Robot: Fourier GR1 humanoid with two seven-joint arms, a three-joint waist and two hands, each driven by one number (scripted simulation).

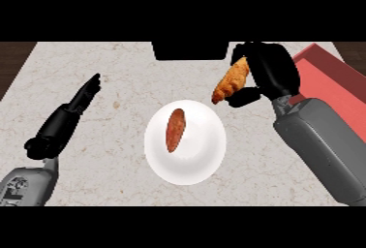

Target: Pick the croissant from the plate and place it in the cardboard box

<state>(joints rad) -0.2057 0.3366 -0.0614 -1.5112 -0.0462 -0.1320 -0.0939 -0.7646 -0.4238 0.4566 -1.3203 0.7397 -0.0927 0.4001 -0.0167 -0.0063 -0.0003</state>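
Starting nearest, the white plate point(186, 160) bears a brown, long item point(175, 130); at nine o'clock the left hand point(71, 109) rests, fingers straight; at one o'clock the right hand point(268, 72) curls round the croissant point(231, 82), long axis steeply tilted; the dark box point(190, 50) lies at eleven o'clock from it, near.

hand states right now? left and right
Left hand: open, fingers straight, holding nothing, over the counter.
Right hand: shut on the croissant, lifted off the plate.
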